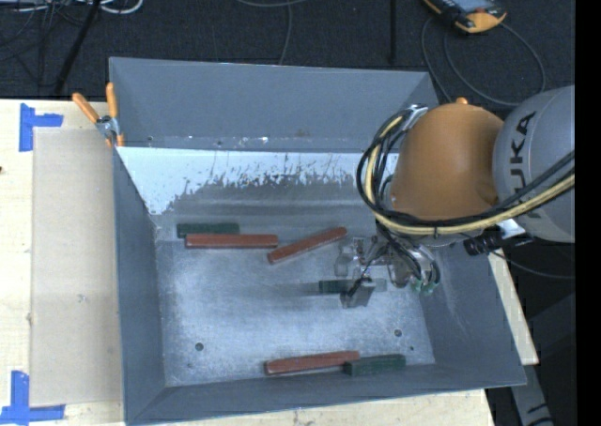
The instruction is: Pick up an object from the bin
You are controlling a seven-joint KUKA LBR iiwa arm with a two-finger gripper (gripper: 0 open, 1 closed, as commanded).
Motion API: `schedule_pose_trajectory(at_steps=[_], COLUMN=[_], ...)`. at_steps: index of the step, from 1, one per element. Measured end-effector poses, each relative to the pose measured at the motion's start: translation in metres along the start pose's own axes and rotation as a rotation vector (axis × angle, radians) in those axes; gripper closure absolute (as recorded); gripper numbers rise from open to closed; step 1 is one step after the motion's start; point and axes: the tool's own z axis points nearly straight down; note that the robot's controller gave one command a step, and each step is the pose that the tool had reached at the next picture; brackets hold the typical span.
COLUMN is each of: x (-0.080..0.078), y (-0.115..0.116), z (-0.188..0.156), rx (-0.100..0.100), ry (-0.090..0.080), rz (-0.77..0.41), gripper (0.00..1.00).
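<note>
Progress so far: not much tbh. From my remote seat I see the gripper (357, 285) down low over the floor of the bin (282, 124), toward its right wall, sitting right at the end of a short dark stick (329, 286) that lies roughly mid-floor. Can't tell if the jaws are wide, narrow or clamped on it bc the arm (441, 171) hangs over that bit, so no claim from me that anything's held. Stick looks flat on the floor afaict, so imo grasp + lift are both left to do. Nearest neighbour is an angled brown stick (307, 245), just beyond it toward the back wall. Rest is well apart: green stick (208, 228) w/ a long brown one (231, 240) near the back left corner, and a brown-and-green pair (310, 362) along the front edge.
</note>
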Motion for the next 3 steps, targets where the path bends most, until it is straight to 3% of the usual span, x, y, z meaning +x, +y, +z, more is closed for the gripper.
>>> schedule_pose_trajectory(at_steps=[2, 3], x=[0.000, -0.012], y=[0.001, -0.017], z=[-0.003, -0.039], rx=[0.000, 0.000], ry=[0.005, -0.008], rz=[-0.001, -0.068], gripper=[1.00, 1.00])
